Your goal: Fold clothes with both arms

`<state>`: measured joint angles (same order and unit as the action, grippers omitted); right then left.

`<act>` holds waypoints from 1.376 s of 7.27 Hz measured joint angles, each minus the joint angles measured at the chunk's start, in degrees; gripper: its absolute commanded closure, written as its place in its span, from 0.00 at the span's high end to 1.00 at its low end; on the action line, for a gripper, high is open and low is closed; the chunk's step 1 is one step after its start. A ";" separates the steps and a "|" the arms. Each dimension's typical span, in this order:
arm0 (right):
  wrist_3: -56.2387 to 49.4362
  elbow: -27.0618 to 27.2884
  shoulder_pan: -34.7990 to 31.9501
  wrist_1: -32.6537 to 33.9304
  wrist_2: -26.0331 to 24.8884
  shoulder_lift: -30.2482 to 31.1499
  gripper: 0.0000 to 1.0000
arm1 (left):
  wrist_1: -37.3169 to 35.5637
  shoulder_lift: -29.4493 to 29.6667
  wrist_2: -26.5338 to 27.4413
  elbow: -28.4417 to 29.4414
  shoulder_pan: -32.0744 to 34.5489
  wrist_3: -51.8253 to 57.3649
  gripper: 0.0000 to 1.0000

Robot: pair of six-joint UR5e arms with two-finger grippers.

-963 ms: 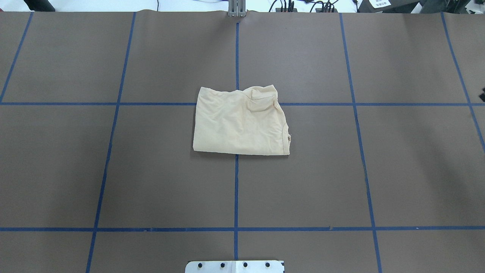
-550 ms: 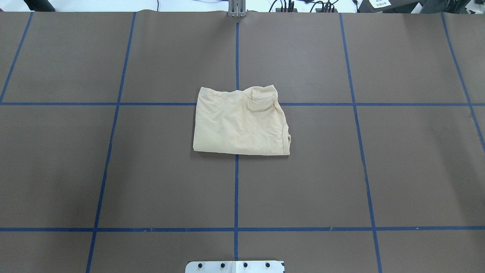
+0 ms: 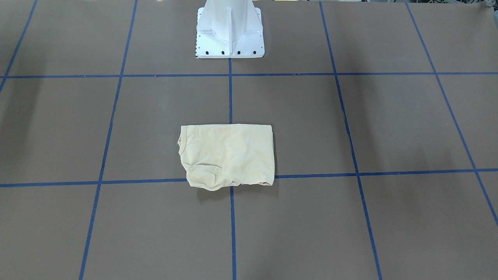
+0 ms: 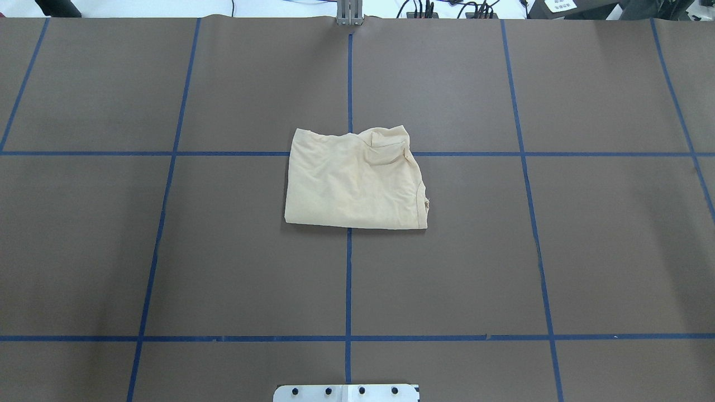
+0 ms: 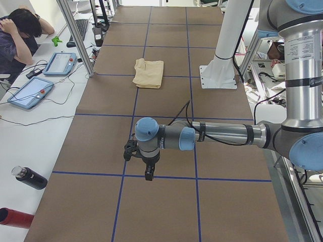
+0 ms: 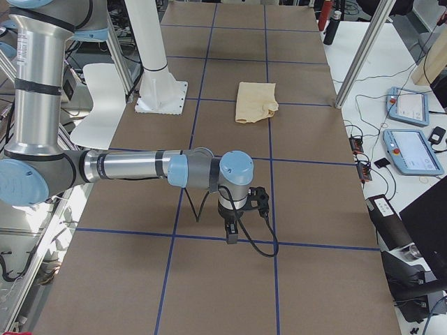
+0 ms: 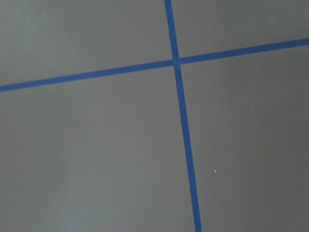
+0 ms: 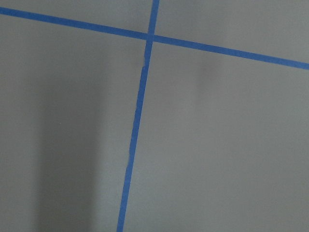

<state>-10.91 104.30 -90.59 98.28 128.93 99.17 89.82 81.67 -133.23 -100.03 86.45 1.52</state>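
T-shirt (image 3: 227,155) folded small, centred on the bench (image 3: 350,233), one corner lumpy
Front view: a compact rectangle, bunched at its 7 o'clock corner. Overhead, the T-shirt (image 4: 354,181) shows that lump at 1 o'clock; smooth it flat before you finish. Side views: left pincer (image 5: 148,174) and right pincer (image 6: 231,234) hang well apart from it; you cannot tell if either is open or closed. Wrist views: only blue tape lines (image 7: 183,121)

Open table (image 4: 503,251) all around folded T-shirt (image 4: 352,184)
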 measured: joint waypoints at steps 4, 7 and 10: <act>0.09 -0.07 -0.03 0.03 0.06 0.37 1.00 | -1.52 0.11 -0.74 -3.07 0.65 -0.28 1.00; 0.09 -0.22 -0.03 0.05 0.09 0.41 1.00 | -1.27 0.66 -0.29 -4.62 0.78 -0.41 1.00; 0.09 -0.32 0.01 0.04 0.46 0.34 1.00 | -1.12 0.52 -0.11 -5.09 0.66 -0.30 1.00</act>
<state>-10.81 103.98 -90.58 98.32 129.39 99.51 88.71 82.19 -133.34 -105.12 87.11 1.22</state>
